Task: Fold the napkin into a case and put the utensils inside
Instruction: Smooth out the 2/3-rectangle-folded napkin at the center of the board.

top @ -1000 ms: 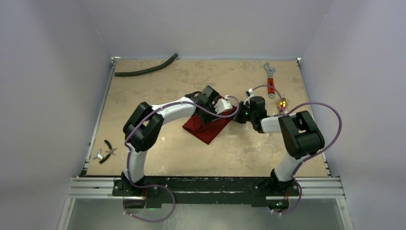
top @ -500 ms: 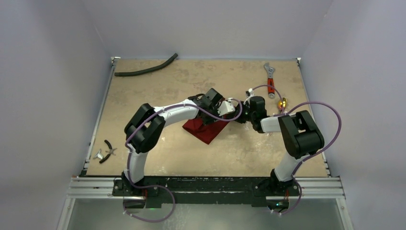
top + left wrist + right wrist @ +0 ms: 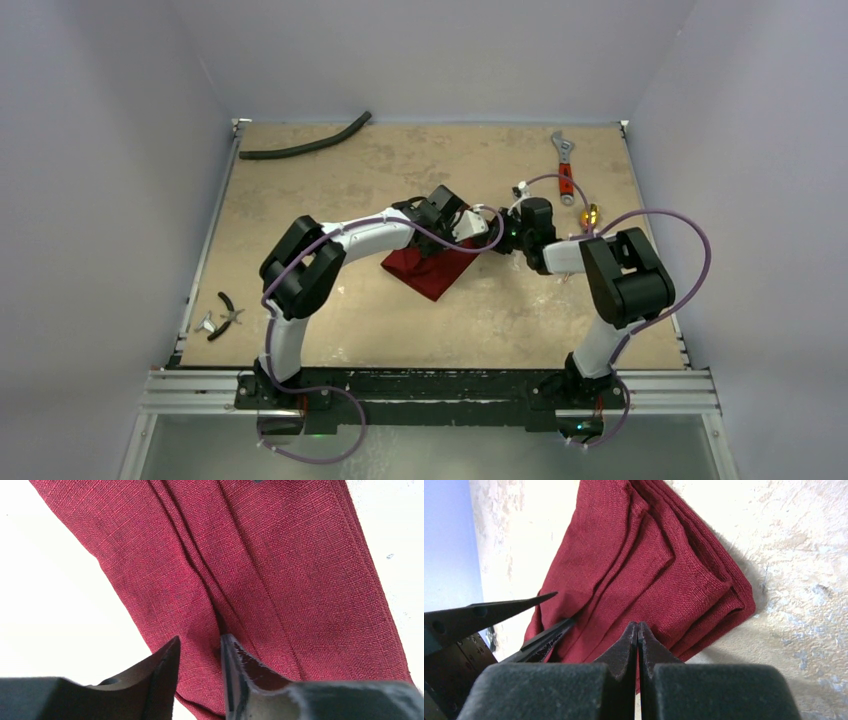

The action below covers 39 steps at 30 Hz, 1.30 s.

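Napkin (image 3: 430,272) folded in layers, lying mid-table (image 3: 330,180) between both grippers. Left gripper (image 3: 200,647) narrowly parted over it, one fingertip (image 3: 232,654) at a crease. Right gripper (image 3: 638,630) pinched together, empty, over cloth edge.

A black hose (image 3: 300,150) is laid near the far left corner of the worktop (image 3: 450,330), a red-handled wrench (image 3: 564,170) near the far right, and black pliers (image 3: 230,311) at the left edge.

A robotics lab test cell: plain lavender walls (image 3: 100,150) enclose a worn tabletop (image 3: 330,190), aluminium rail (image 3: 190,392) along the lower edge.
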Each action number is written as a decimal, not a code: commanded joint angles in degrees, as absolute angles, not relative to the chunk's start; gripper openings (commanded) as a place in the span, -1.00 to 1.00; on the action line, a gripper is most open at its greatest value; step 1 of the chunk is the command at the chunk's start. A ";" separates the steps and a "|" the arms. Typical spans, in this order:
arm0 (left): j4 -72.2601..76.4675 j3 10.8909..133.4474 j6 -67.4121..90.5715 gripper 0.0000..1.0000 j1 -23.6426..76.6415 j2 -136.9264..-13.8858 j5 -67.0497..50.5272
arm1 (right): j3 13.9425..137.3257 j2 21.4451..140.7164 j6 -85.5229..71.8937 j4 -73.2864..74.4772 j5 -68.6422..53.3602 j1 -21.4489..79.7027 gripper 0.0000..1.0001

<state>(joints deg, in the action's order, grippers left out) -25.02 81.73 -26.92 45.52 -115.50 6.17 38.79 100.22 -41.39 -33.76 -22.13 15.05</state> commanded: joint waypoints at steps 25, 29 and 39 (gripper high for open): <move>-26.56 78.49 -23.06 -1.00 45.72 -110.26 -6.04 | 36.87 103.74 -43.43 -40.14 -18.29 14.85 -1.00; -26.98 79.63 -22.46 -1.00 45.69 -109.60 -6.09 | 36.21 103.62 -43.76 -40.80 -16.58 14.92 -1.00; -26.18 81.33 -17.38 -1.00 45.68 -111.63 -9.11 | 33.44 103.79 -44.67 -43.04 -16.27 16.16 -1.00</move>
<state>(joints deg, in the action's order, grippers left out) -26.61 80.14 -20.25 45.52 -112.73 -5.61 35.57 103.66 -44.77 -44.01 -19.18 15.59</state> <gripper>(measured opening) 0.011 0.004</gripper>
